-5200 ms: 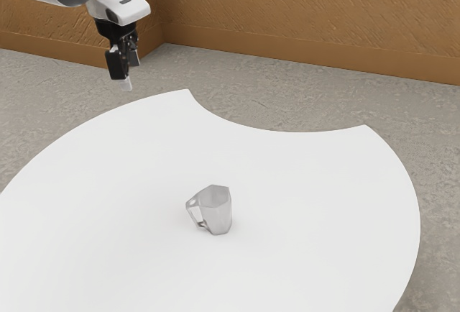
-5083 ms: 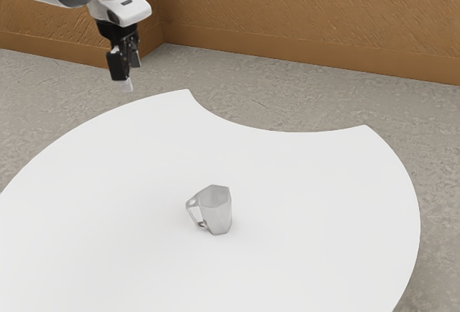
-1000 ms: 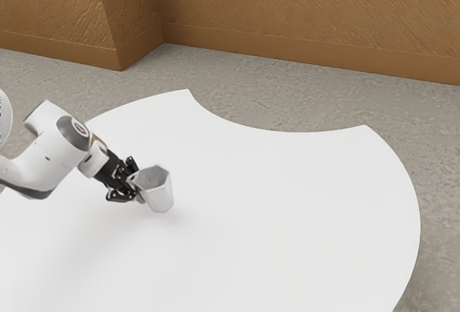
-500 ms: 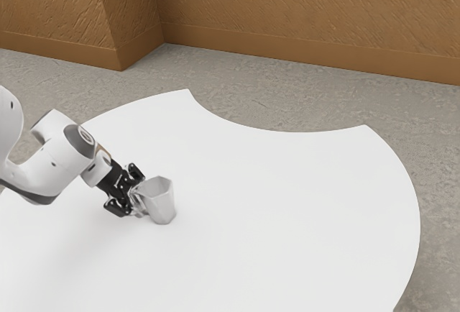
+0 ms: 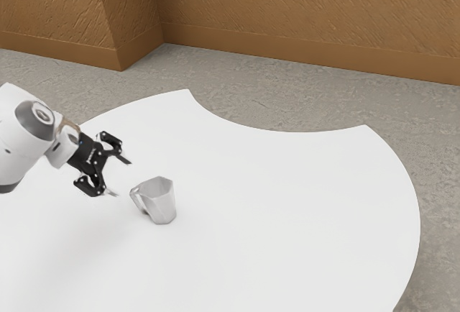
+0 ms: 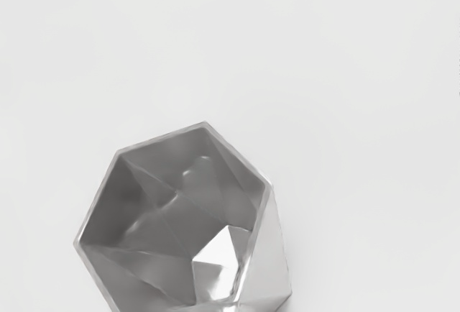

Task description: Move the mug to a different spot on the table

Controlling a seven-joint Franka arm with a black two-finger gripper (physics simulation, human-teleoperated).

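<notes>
- Standing upright on the tabletop [image 5: 287,226], the mug [image 5: 157,200] is toward the exterior view's left
- Tool [image 5: 120,177] is released, its jaws spread just beside the handle and not touching it
- Placing looks done; only backing away seems left

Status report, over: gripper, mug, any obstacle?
Gripper open, apart from mug. Mug upright on table. No obstacle between them.

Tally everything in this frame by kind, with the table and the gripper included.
mug: 1, grey, faceted, upright
table: 1, white
gripper: 1, black, open, apart from the mug
Total: 3
</notes>
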